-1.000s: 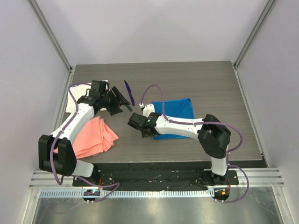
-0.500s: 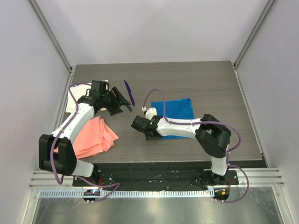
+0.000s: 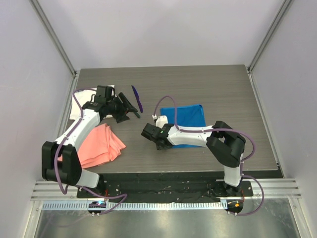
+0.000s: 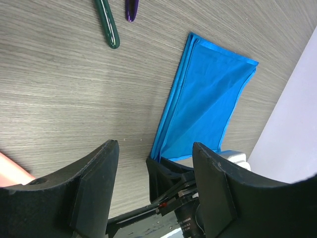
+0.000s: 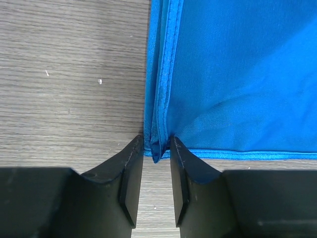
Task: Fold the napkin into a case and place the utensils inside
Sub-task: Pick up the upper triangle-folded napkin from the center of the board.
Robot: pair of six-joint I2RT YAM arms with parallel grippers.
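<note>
- I am stretching my right arm low and leftward across the table (image 3: 208, 82), with the right gripper (image 5: 156, 145) closing on the napkin's (image 3: 188, 119) near-left folded corner.
- My left gripper (image 4: 154, 148) is hovering with its jaws spread, near the 2 utensils (image 4: 108, 25).
- Bare wood is showing between the napkin's left edge and the pink cloth (image 3: 101, 144).
</note>
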